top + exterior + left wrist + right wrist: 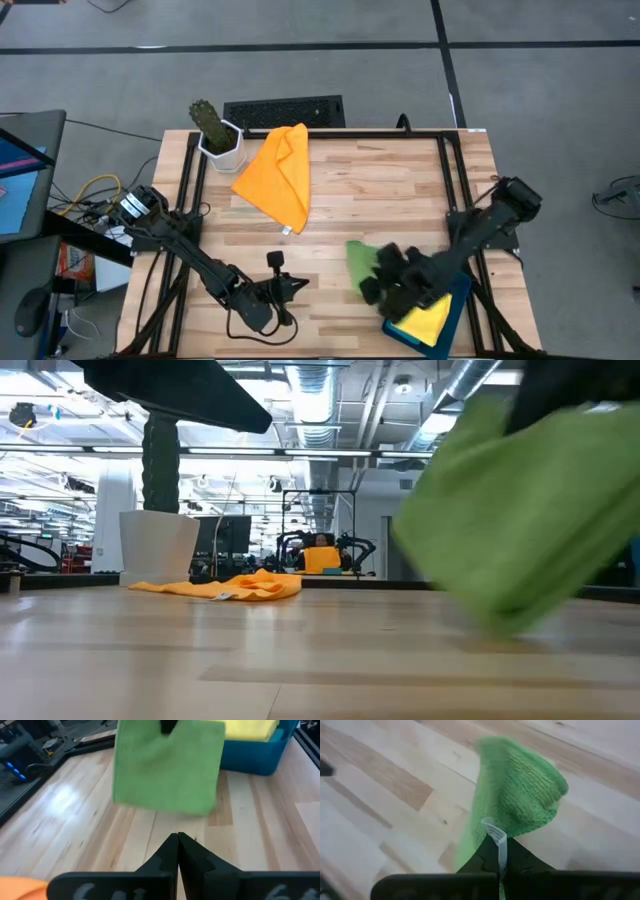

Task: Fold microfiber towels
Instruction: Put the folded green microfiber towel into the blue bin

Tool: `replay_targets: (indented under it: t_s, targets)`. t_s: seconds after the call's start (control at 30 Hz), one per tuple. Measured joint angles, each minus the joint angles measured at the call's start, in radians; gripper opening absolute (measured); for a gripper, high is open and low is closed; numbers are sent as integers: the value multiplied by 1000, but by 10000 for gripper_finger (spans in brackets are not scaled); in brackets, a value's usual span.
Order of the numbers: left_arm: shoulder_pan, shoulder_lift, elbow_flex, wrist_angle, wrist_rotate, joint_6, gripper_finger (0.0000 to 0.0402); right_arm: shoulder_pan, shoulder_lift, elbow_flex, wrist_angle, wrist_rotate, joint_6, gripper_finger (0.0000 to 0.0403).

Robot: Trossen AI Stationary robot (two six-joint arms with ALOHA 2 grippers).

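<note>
A green microfiber towel (167,767) hangs from my right gripper (497,857), which is shut on it just left of the dark teal tray (458,300). The green towel (360,260) also shows in the high view, and in the low view as a blurred sheet (510,510). A yellow towel (425,322) lies in the tray. An orange towel (280,175) lies crumpled flat on the table toward the far side. My left gripper (177,845) is shut on nothing, near the front edge, pointing at the green towel. My right gripper pinches the green towel between its two fingers at an edge beside the white label (496,837). The fingers slant down from above. The towel hangs below them as a flat sheet (167,795). Whether its lower edge touches the table cannot be told.
A cactus in a white pot (218,138) stands at the far left corner, with a black keyboard (285,110) behind the table's far edge. Bare wood (380,190) lies between the orange towel and the tray. Black frame rails (445,170) run along the table's sides.
</note>
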Motion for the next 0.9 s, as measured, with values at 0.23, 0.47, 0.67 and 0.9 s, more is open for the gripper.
replay_targets:
  t_s: [0.23, 0.47, 0.67, 0.9]
  targets:
    - [4, -1, 0, -10, -3, 20, 0, 177, -63, 2, -182, 73, 356, 17]
    - [14, -1, 0, -10, 3, 26, 0, 373, -63, 2, -310, 79, 688, 17]
    - [34, -1, 0, 4, 4, 25, 0, 427, -63, 2, -266, 36, 716, 17]
    - [61, -1, 11, 20, 58, 25, 0, 481, -63, 2, -261, -37, 733, 17]
